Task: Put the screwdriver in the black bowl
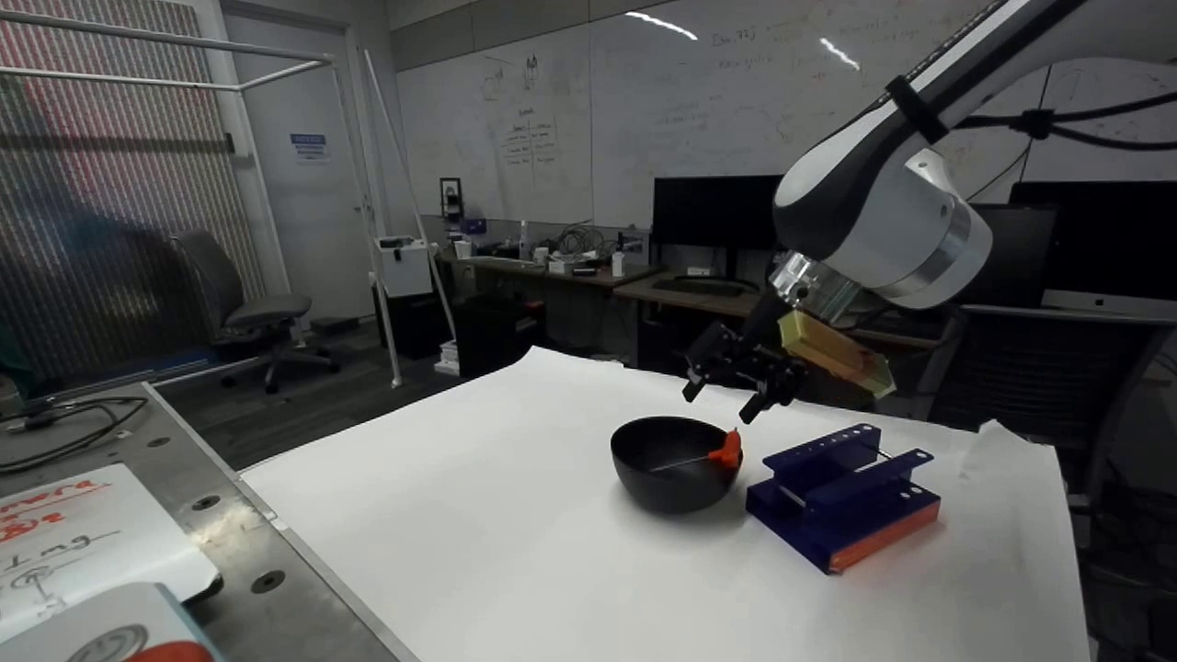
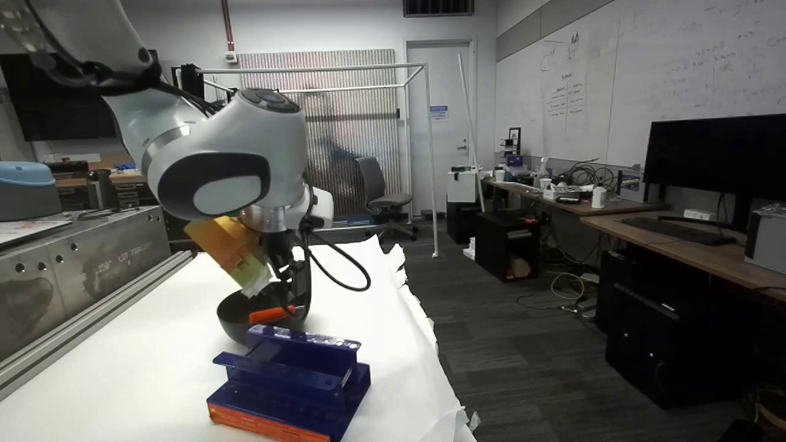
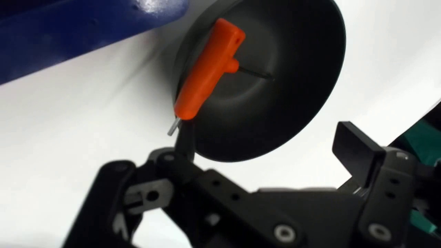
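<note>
The screwdriver with its orange-red handle rests in the black bowl. Its thin dark shaft slants down into the bowl and its handle leans on the rim beside the blue holder. The wrist view shows the handle from above, with a short metal end sticking out past the rim of the bowl. The handle and the bowl also show in an exterior view. My gripper is above the bowl, tilted, with its fingers apart. In the wrist view the gripper has nothing between its fingers.
The blue block-shaped holder with a red base stands close beside the bowl; it also shows in an exterior view and the wrist view. White paper covers the table. A metal bench borders it. A yellow-orange piece is fixed at my wrist.
</note>
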Motion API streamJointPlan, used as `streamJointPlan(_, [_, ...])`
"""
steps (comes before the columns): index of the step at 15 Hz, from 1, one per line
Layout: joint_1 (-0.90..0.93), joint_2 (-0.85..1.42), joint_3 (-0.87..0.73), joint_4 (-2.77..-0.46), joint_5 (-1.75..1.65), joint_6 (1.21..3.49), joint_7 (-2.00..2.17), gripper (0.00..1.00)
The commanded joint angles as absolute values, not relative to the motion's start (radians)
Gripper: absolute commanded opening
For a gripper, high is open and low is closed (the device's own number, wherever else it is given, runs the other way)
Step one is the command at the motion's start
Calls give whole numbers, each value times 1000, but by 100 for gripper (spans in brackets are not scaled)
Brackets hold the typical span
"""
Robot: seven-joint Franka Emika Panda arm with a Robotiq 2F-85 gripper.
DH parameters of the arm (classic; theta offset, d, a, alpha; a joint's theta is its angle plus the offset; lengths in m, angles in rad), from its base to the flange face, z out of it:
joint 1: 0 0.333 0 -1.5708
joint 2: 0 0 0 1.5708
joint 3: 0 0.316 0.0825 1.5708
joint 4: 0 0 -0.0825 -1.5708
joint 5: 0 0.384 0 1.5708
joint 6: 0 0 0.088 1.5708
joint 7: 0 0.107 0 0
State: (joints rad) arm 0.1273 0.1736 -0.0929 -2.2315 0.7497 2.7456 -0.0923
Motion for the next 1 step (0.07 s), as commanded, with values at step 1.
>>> streamJointPlan(1, [186,-2,-180,-2275,463,2565,112,100])
